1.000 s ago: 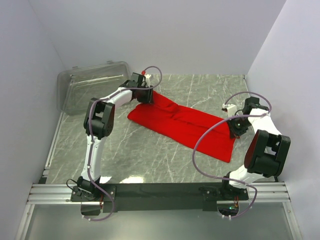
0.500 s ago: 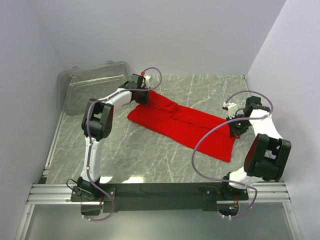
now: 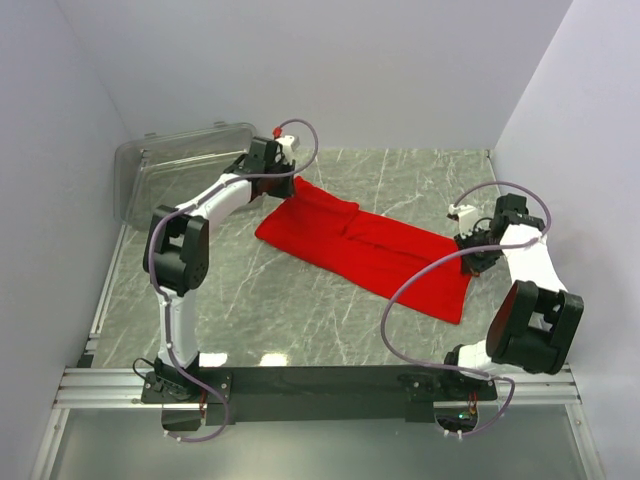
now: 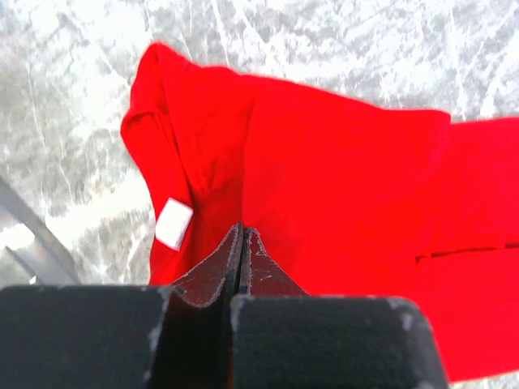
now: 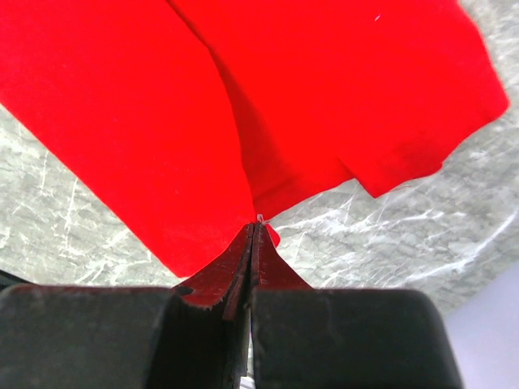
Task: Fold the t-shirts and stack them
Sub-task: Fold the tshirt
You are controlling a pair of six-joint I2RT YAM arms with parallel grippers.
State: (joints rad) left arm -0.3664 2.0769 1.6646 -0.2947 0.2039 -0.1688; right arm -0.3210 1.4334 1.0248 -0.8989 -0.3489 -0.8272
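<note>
One red t-shirt (image 3: 370, 250) lies folded into a long strip, running diagonally from far left to near right on the marble table. My left gripper (image 3: 288, 182) is at its far-left end. In the left wrist view the left gripper (image 4: 242, 230) is shut, and the red cloth (image 4: 340, 178) and its white label (image 4: 173, 223) draw up toward the tips. My right gripper (image 3: 468, 256) is at the strip's right edge. The right wrist view shows the right gripper (image 5: 258, 223) shut on a pinch of the shirt's edge (image 5: 122, 97).
A clear plastic bin (image 3: 180, 165) leans against the left wall behind the left arm. White walls close in the table on the left, back and right. The arms' mounting rail (image 3: 320, 382) runs along the near edge.
My left gripper has shut on the shirt's far-left end and has risen. The right arm has barely moved, still shut on the cloth.
</note>
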